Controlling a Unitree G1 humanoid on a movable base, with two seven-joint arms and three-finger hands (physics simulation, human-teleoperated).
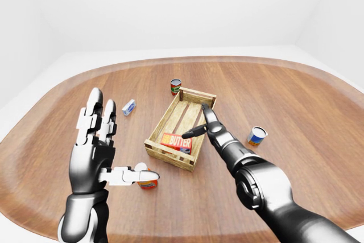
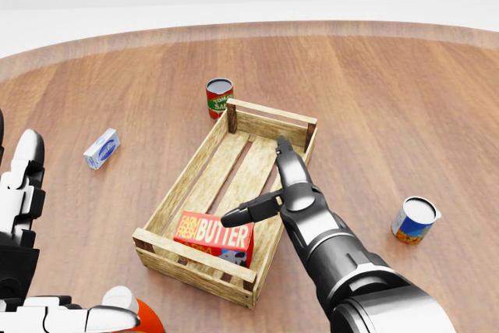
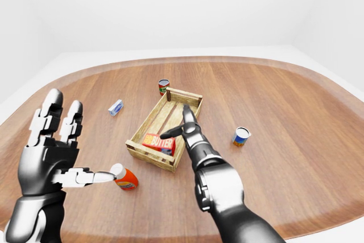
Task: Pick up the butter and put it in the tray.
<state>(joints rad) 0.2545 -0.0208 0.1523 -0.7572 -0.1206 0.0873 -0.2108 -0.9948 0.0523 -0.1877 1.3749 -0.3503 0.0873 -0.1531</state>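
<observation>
Your right hand hangs over the wooden tray, fingers spread and holding nothing, the thumb jutting toward the butter and the long fingers pointing up the slats. That posture reads as a release: the red box lies inside the tray, at the end nearest the worktop's bottom edge, resting on the slats against the end wall, apart from your fingertips. By that showing, the job looks done, and the hand has only to lift straight up so it does not clip the tray's side rail.

Your left hand stands raised and open near the worktop's lower left edge, palm forward, gripping nothing. Its thumb reaches out just above an orange bottle lying on the wood; whether they touch cannot be told. It seems parked there to stay out of the way.

Farther out, a red-labelled can stands just beyond the tray's far corner, a small blue-and-white carton lies toward the left edge, and a blue can sits well off to the right.
</observation>
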